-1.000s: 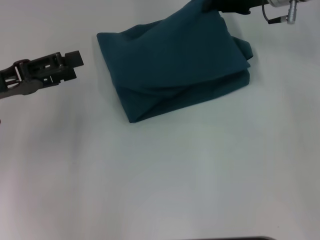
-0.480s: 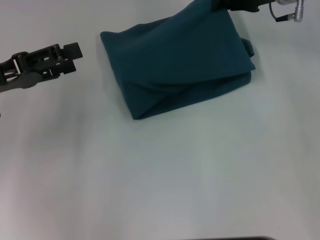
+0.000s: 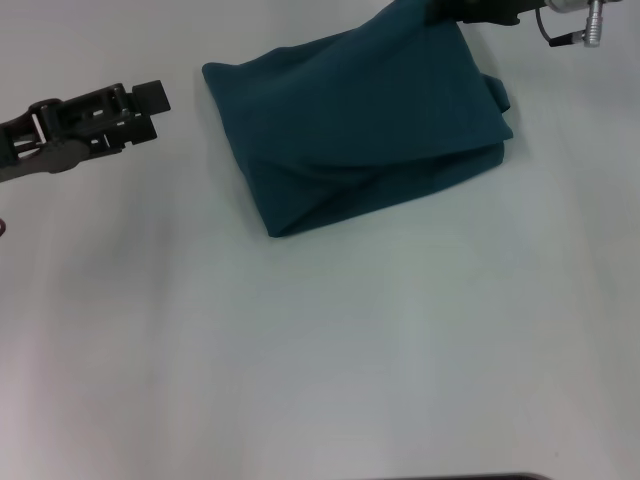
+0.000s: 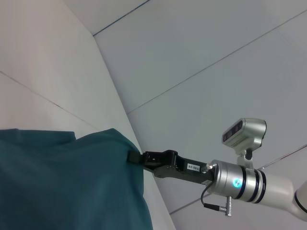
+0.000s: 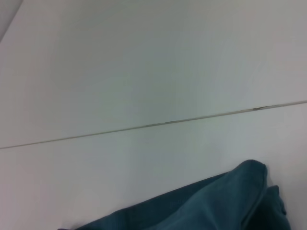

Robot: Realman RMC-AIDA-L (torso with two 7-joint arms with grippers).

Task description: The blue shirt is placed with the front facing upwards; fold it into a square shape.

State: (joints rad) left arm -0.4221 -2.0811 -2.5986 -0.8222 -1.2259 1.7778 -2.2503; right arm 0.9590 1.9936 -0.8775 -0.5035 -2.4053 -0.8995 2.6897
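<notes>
Teal cotton, the blue shirt lies folded on the white worktop, far and right of centre. My right end effector pinches its far corner (lifted); my left end effector hovers left, apart, fingers together, holding nothing.

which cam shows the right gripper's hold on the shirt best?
Left wrist view: the right gripper shows side-on, jaws pinching a raised corner of the blue shirt. Head view crops that gripper at the frame's top edge. Right wrist view shows only cloth, no jaws.
</notes>
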